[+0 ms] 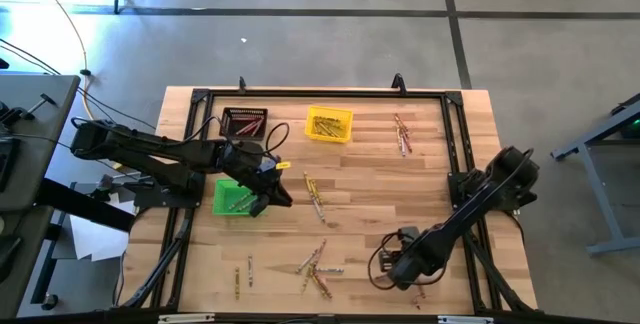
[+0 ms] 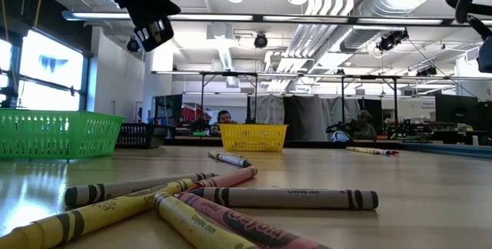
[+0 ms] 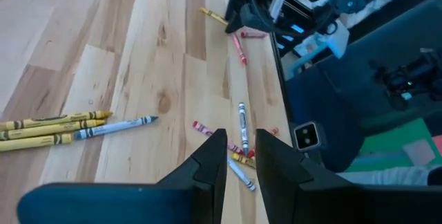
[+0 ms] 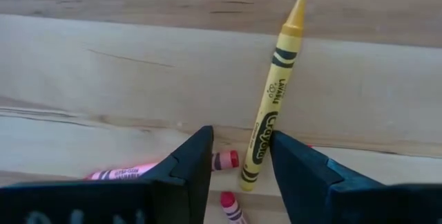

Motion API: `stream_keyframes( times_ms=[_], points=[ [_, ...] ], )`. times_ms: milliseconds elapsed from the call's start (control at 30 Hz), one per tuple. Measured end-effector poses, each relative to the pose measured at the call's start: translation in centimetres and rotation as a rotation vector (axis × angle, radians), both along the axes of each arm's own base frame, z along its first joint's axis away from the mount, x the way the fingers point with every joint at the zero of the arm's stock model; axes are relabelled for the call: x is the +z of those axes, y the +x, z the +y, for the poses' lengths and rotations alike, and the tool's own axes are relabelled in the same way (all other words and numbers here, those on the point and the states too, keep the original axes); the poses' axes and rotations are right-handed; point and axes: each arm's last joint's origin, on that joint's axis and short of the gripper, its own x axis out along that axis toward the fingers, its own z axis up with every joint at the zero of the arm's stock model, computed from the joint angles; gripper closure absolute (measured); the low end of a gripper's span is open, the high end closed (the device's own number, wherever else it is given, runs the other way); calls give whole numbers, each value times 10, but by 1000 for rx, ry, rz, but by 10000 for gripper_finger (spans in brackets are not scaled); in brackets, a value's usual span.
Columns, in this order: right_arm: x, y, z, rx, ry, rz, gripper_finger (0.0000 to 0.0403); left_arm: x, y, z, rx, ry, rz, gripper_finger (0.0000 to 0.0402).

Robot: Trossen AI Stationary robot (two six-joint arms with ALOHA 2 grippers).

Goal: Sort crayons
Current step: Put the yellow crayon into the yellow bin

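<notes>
1. Pale wooden planks make up the table (image 1: pixel 370 179), with a black frame around its edge and a wide workshop beyond, where a person sits far back behind the yellow bin (image 2: pixel 254 137).
2. Three bins stand at the far and left side: the black bin (image 1: pixel 244 122), the yellow one with yellow sticks inside, and the green bin (image 1: pixel 233 198) partly under the left arm.
3. Crayons (image 1: pixel 318 267) lie scattered: a crossed heap near the front edge, a few by the table's middle, red ones near the far right corner.
4. Left gripper (image 1: pixel 281 198) hangs above the table just beside the green bin, tilted downward; its jaws stand slightly apart with nothing between them.
5. Right gripper (image 4: pixel 239 156) is low at the front right, jaws spread, a yellow crayon (image 4: pixel 272 103) lying on the wood between the fingertips, red crayons just beside it.
</notes>
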Motion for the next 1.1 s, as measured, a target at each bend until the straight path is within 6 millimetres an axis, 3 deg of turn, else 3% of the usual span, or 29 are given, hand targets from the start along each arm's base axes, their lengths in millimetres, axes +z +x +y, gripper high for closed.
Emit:
stream_keyframes(
  times_ms=[133, 400, 600, 767, 900, 1100],
  points=[
    [-1, -5, -6, -1, 7, -9, 286, 0, 0, 1, 48, 19, 2, 339],
    [0, -9, -10, 18, 1, -43, 390, 0, 1, 5, 130, 67, -4, 339],
    [0, -9, -13, 8, -54, -63, 381, 2, 3, 8, 203, 148, -46, 339],
    [1, -11, -18, -3, -135, -104, 396, 13, 9, 11, 287, 222, -189, 339],
    [10, -9, -30, -36, -343, -285, 394, 27, 13, 12, 336, 221, -334, 339],
    [46, 11, -49, -148, -609, -700, 398, 37, 16, 17, 360, 164, -434, 339]
  ],
)
